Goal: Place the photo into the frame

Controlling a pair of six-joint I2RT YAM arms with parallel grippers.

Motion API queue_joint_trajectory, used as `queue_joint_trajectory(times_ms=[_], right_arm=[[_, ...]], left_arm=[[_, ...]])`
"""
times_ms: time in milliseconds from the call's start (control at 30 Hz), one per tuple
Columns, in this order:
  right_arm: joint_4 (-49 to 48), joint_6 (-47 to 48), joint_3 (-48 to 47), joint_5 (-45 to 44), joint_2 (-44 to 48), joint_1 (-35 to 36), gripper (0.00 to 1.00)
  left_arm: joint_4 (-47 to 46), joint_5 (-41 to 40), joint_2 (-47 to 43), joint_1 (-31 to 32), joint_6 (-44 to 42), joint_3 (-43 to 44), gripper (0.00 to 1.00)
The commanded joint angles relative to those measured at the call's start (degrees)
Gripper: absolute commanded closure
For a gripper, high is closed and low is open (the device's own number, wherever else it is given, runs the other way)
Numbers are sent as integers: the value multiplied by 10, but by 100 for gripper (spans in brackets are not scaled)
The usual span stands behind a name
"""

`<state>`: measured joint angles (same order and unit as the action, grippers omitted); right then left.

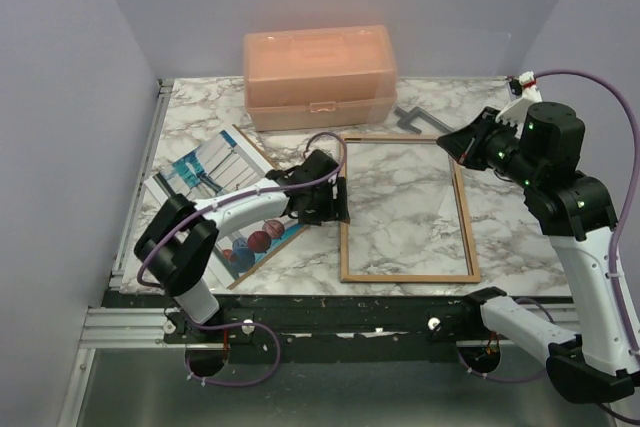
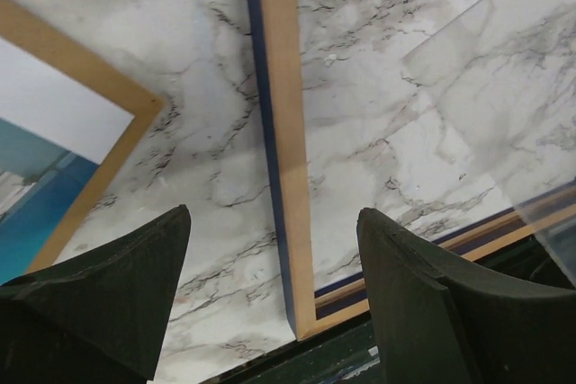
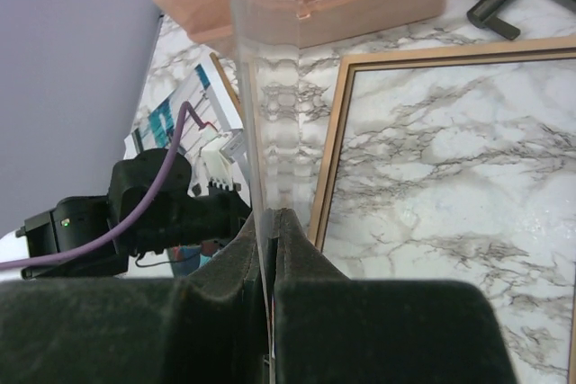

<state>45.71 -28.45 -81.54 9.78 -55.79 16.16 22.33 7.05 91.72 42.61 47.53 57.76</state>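
Counted singly: one white-and-grey marbled table (image 1: 200, 107), one peach translucent plastic box (image 1: 318, 77) with a lid, one thin rectangular frame (image 1: 410, 275) of light tan wood, one glossy rectangular photo (image 1: 205, 172) of columns and balloons, one plain brown backing board (image 2: 81, 65), one clear rectangular pane (image 2: 486, 78), one dark grey zigzag metal bracket (image 1: 410, 119). Counted in pairs: two white-and-black robot arms, left arm (image 1: 230, 209) and right arm (image 1: 590, 247); two black two-fingered pincers, left pincer (image 2: 273, 213) and right pincer (image 3: 270, 213).

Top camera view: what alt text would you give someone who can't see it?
Two robot arms work over a marble table: the left gripper is by the left rail of a wooden frame lying flat, the right gripper pinches a clear sheet. A photo lies at left, a peach box behind.
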Motion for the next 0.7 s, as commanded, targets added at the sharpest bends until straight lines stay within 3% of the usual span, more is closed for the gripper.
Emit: queue_joint_trajectory(times_ms=[0, 200, 333, 500, 667], right_arm=[[21, 8, -19, -58, 4, 0, 99], [47, 13, -29, -121, -3, 0, 99], [50, 15, -26, -127, -3, 0, 99], [47, 16, -15, -123, -7, 0, 99], [37, 16, 4, -107, -10, 0, 99]], left_arm=[[94, -66, 65, 41, 6, 85, 25], [178, -132, 146, 73, 9, 168, 32], [181, -131, 173, 79, 7, 179, 39], [165, -123, 169, 79, 7, 168, 61], [153, -117, 156, 79, 16, 152, 93]])
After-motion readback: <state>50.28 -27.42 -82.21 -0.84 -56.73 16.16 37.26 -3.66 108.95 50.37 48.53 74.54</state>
